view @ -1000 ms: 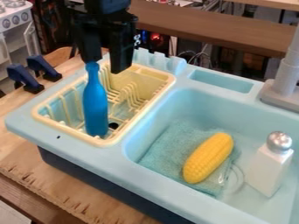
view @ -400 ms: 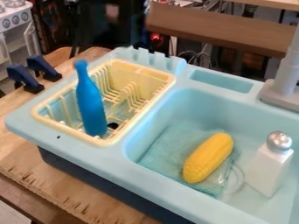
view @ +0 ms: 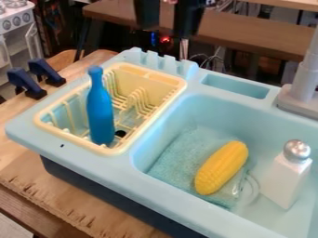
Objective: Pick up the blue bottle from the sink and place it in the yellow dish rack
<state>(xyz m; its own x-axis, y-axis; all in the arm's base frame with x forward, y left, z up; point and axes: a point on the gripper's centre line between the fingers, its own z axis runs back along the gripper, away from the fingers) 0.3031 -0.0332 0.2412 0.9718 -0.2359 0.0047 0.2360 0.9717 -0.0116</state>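
tool (view: 167, 31), cut off @ top edge, hangs released w/ fingers apart, beyond yellow rack (view: 140, 77) w/ blue bottle (view: 101, 111).

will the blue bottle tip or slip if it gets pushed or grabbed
The blue bottle is tall and slim, so a nudge near its neck would probably lean it against the yellow rack. Its smooth, round sides may slip or turn in a grip.

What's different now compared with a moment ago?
The gripper has let go of the blue bottle and moved up and to the picture's right; the bottle, briefly tilted, stands nearly upright in the yellow rack. The corn and shaker stayed put.
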